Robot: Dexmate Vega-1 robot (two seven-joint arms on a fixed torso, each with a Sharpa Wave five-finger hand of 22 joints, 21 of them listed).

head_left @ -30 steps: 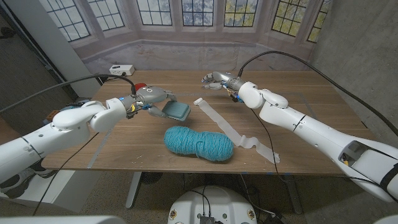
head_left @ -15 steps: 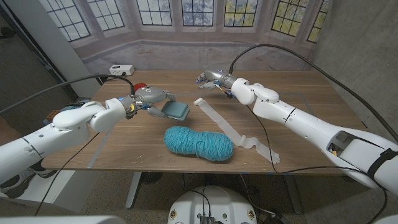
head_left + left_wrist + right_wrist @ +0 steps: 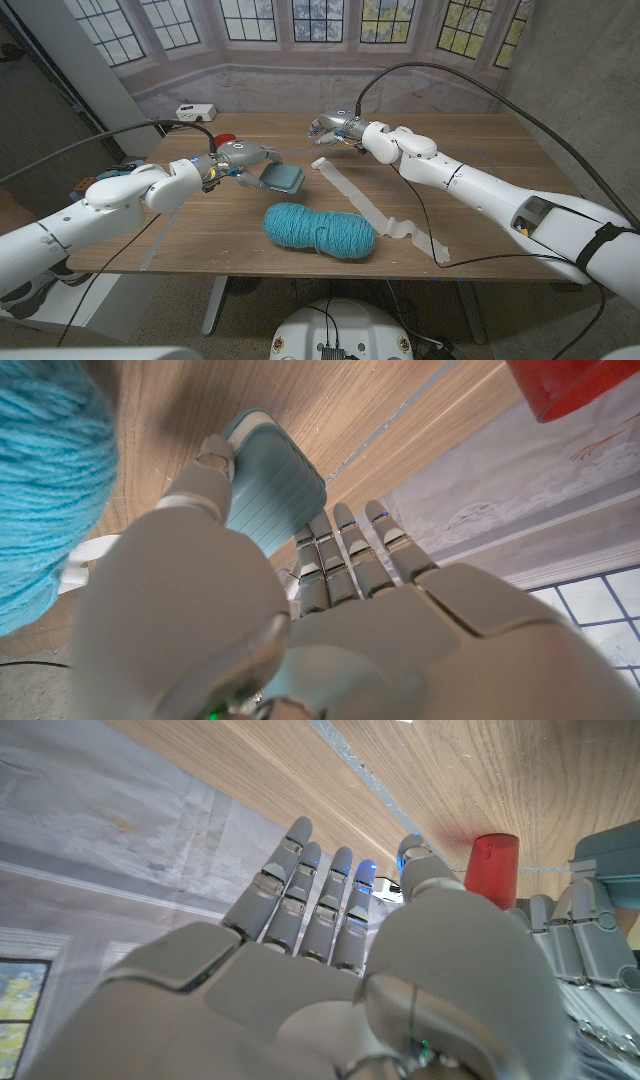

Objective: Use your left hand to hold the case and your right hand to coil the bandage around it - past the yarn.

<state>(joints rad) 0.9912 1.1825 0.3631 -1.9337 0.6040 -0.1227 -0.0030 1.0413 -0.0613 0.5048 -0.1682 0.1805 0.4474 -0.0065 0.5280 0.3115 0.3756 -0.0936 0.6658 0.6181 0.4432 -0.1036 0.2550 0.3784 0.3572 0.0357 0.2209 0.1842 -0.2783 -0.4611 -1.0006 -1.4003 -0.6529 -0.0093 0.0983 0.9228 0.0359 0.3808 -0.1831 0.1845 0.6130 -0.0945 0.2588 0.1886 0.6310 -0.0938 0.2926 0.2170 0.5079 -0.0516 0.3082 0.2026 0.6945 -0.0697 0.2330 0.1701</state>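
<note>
Left hand (image 3: 243,157) grips case (image 3: 283,178); right hand (image 3: 335,127) spread, empty.
Yarn (image 3: 319,230) nearest, at 6 o'clock; bandage (image 3: 372,210) runs from its 3 o'clock up toward case; case at yarn's 11 o'clock; right hand farthest, 12 o'clock.

Front middle: the yarn (image 3: 320,230) sits right across my near side, between both arms.
Bandage lane: the bandage (image 3: 375,212) lies stretched on the table (image 3: 480,160) from just right of the case (image 3: 283,178) toward the front right edge.
Left side: my left hand (image 3: 243,158) holds the case; red cup (image 3: 225,139) just behind it.
Right side: my right hand (image 3: 335,128) hangs over bare wood behind the bandage's far end, fingers apart.
</note>
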